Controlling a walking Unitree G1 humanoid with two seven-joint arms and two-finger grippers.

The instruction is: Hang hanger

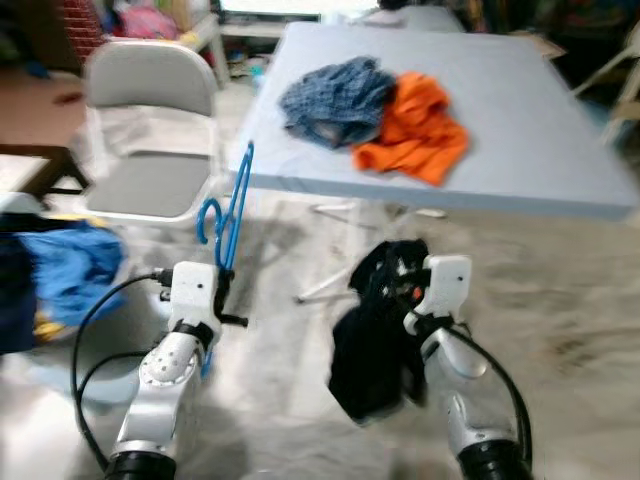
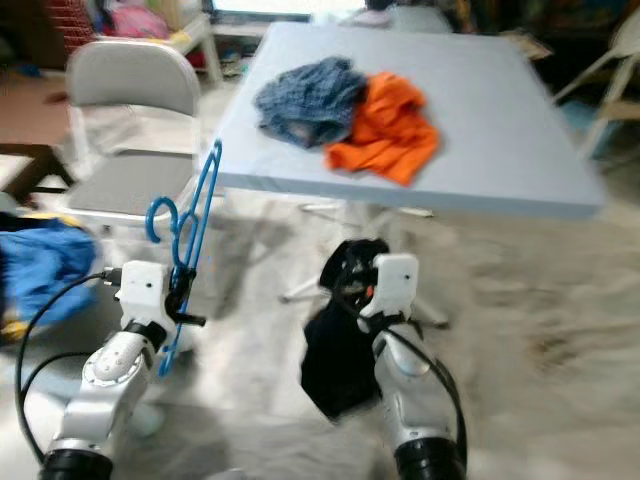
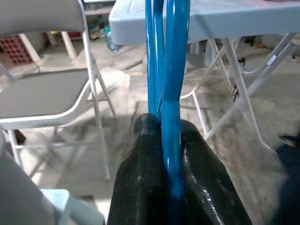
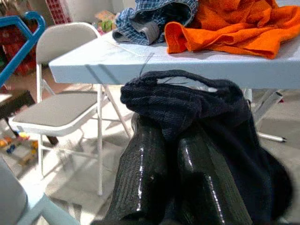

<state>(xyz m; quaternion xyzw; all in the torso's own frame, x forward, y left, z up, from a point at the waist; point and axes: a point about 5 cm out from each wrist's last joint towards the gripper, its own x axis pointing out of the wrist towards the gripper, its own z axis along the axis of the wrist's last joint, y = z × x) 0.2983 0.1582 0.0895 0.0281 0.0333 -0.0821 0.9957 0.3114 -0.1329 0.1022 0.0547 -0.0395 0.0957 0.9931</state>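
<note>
Left eye view, from nine o'clock across: a blue cloth heap (image 1: 70, 265) lies in a bin, a grey folding chair (image 1: 150, 130) above it at ten o'clock. The left tool (image 1: 222, 290) is clamped tight on a blue hanger (image 1: 232, 210), which stands upright just off the bench (image 1: 520, 120) edge. On the bench a blue plaid garment (image 1: 335, 100) touches an orange one (image 1: 415, 125). At five o'clock the right tool (image 4: 171, 140) pinches a dark garment (image 1: 375, 330), hanging loose below.
</note>
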